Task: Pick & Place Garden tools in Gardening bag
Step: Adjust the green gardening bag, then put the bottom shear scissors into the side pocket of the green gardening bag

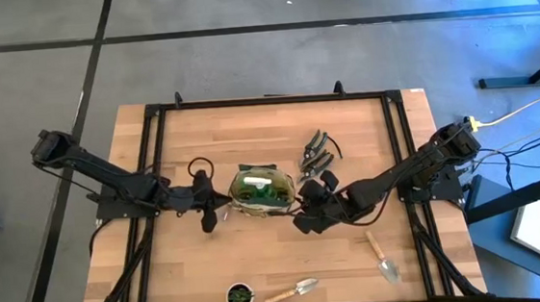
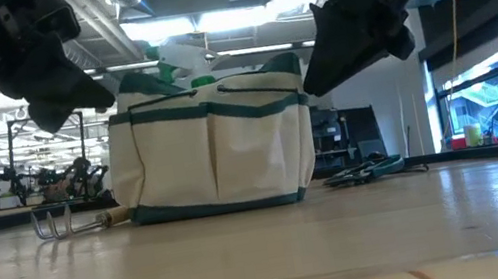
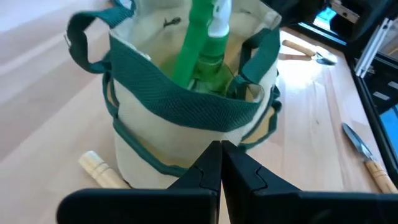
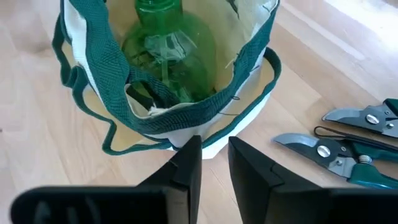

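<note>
The left end effector (image 1: 218,205) is hovering just beside the gardening bag (image 1: 262,192) on its left, fingers clenched together and grasping nothing. The bag is standing upright mid-desk (image 1: 249,133), with the green spray bottle (image 4: 166,46) already sitting inside it. The right end effector (image 1: 305,204) is hanging just off the bag's right side, its fingers parted a little with nothing between them. The pruners (image 1: 316,152) are lying behind and to the right of the bag, near that right end effector, so the right arm looks better placed for them; their long axis is running diagonally away from the bag. A trowel (image 1: 385,258) is lying well to the bag's right and forward, another trowel (image 1: 294,291) straight forward of it. Only the low view is showing the prongs of the hand fork (image 2: 71,225) resting just at the bag's foot; the right wrist view alone is showing the pruners' blades (image 4: 339,149) clearly.
</note>
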Robot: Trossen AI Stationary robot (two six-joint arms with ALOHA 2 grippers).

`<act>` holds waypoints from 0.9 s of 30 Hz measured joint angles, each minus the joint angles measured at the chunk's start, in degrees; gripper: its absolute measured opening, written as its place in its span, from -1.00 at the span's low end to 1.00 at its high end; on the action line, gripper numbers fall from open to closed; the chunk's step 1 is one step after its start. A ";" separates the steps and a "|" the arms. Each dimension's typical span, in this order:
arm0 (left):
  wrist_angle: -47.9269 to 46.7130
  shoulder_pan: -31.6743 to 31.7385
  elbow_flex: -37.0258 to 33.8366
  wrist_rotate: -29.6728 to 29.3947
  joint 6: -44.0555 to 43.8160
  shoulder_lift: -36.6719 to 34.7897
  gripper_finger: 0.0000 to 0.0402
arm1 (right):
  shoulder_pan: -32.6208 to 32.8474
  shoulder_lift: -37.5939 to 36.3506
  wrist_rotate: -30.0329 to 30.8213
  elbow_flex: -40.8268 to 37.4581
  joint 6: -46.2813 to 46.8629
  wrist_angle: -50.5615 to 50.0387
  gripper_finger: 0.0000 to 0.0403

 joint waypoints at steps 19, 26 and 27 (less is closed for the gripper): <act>5.74 -0.69 -0.02 -1.49 4.90 -1.96 -0.99 | 3.97 -0.04 1.52 9.83 -15.46 -1.09 -0.60; 21.01 -4.58 -0.02 3.69 17.04 -1.96 -0.99 | 7.62 -0.09 1.49 10.59 -25.84 0.88 -0.60; 22.86 -5.18 -0.02 4.00 18.61 -1.96 -0.99 | 8.19 -0.09 1.50 10.60 -26.80 1.43 -0.60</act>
